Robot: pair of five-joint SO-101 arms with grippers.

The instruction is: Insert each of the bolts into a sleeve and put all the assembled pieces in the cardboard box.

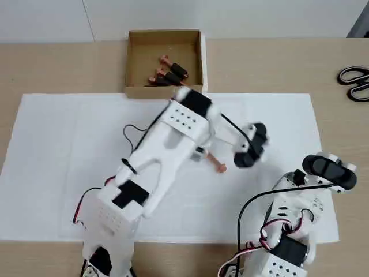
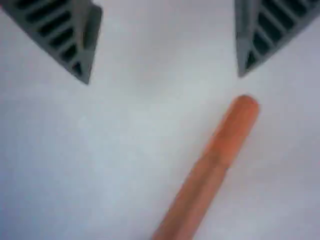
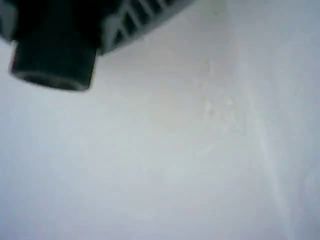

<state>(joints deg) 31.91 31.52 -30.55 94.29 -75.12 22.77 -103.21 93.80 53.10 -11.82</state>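
Cardboard box (image 1: 134, 63) at the far edge, we see, holds assembled pieces (image 1: 170, 74); a loose bolt (image 1: 218, 165) lies on white paper (image 1: 69, 144). Left gripper (image 2: 164, 72) hangs wide open over that bolt (holding nothing). Right gripper (image 3: 100, 27) clamps a black sleeve (image 3: 52, 62) above the paper.

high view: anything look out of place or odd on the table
A pair of scissors lies at the right edge of the table, off the white paper; it has no part in the bolt work. One bolt lies loose on the paper, without a sleeve.
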